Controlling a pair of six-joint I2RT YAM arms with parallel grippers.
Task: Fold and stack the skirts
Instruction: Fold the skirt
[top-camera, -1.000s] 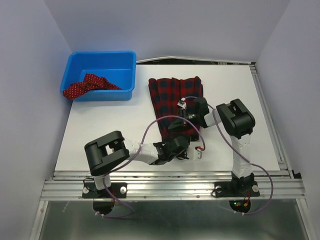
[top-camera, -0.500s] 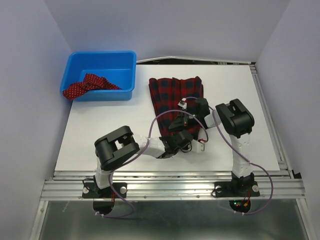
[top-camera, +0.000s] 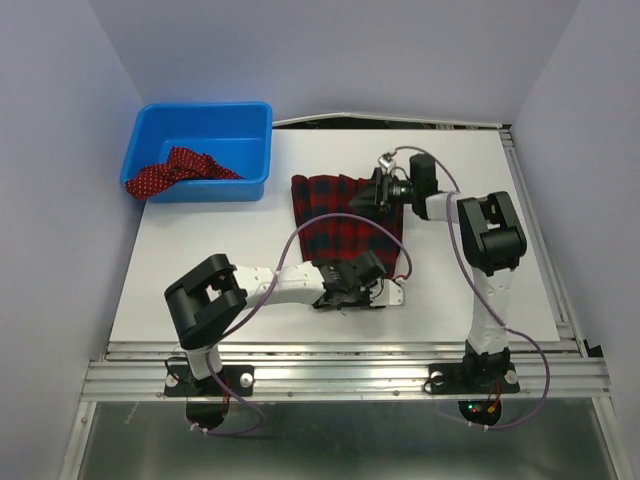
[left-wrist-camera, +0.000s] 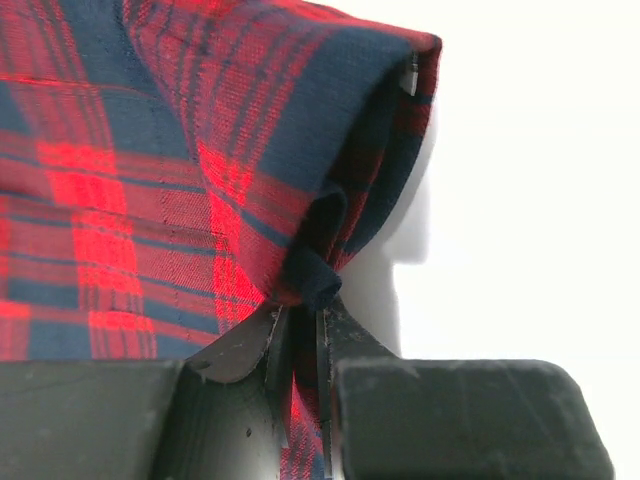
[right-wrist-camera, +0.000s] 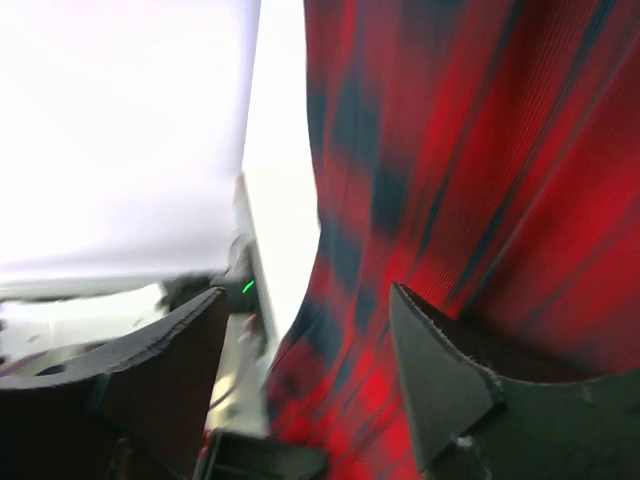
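The plaid skirt (top-camera: 340, 215) lies on the white table (top-camera: 220, 260), right of centre. My left gripper (top-camera: 362, 270) sits at its near edge, and in the left wrist view this gripper (left-wrist-camera: 298, 318) is shut on a bunched fold of the plaid skirt (left-wrist-camera: 150, 180). My right gripper (top-camera: 383, 188) hovers at the skirt's far right corner. In the right wrist view it (right-wrist-camera: 305, 320) stands open, with the plaid skirt (right-wrist-camera: 450, 150) under and between its fingers but not clamped. The red polka-dot skirt (top-camera: 175, 170) hangs over the bin's near left wall.
A blue plastic bin (top-camera: 205, 108) stands at the table's far left corner. Purple cables loop from both arms over the near part of the table. The table's metal rail runs along the right and near edges.
My left gripper has shut on the plaid skirt's near edge. My right gripper has swung from the skirt's middle to its far right corner and opened. The skirt now looks shorter front to back.
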